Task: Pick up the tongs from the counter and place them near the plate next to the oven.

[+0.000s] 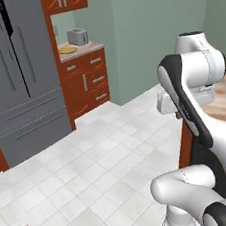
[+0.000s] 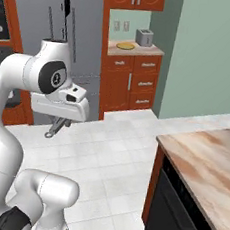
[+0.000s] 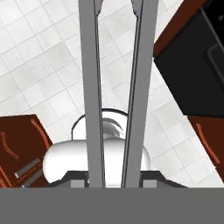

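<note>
Left base view: far off, the plate (image 1: 68,50) sits on a counter (image 1: 90,48) by a toaster (image 1: 77,36).

Right base view: the tongs (image 2: 57,126) hang under the gripper (image 2: 61,122), above the floor.

Hand view: two thin arms of the tongs (image 3: 92,92) run up from the jaws, which squeeze them. They look light, stiff and slippery, so a firm hold near the middle seems best.

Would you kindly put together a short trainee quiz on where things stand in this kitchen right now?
1. True or false: the tongs lie on the counter.
2. What sits beside the toaster? A) plate B) kettle C) pan
3. Fill in: the gripper hangs over the white ____ floor.

Key: 1 false, the gripper holds them; 2 A, the plate; 3 tiled.
</note>
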